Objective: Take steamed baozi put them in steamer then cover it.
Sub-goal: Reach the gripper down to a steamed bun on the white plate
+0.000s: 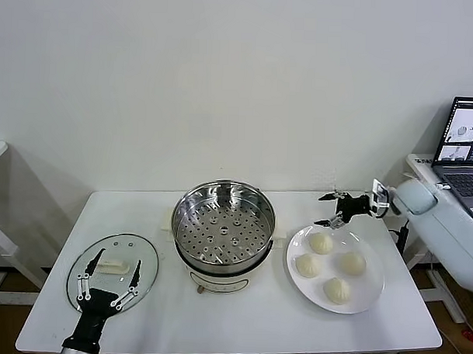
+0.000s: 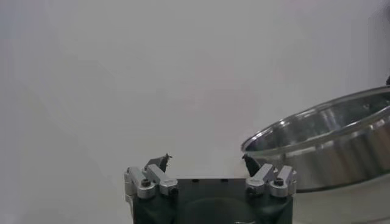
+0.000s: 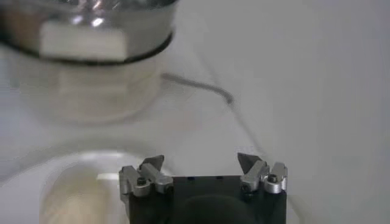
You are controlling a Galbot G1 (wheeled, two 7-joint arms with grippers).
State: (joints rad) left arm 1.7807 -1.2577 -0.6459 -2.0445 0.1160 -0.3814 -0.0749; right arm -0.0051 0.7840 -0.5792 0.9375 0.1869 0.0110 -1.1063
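Right gripper [image 1: 328, 210], claw wide, hovering at the far edge of the white plate [image 1: 372, 294] to reach four baozi [image 1: 321, 243]; steamer [image 1: 224, 222] standing open centre to receive them; left gripper [image 1: 115, 262], also wide, waiting over the glass lid [image 1: 84, 269] near left.

Left hand [image 1: 110, 277] open, high at front; right hand [image 1: 329, 210] open, reaching inward

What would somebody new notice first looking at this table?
Probably the shiny steamer at the middle of the white table, open with its perforated tray bare. To its right, four steamed baozi sit on a white plate, with the right gripper open just beyond them. On the left, the glass cover lies flat with the left gripper open over it.
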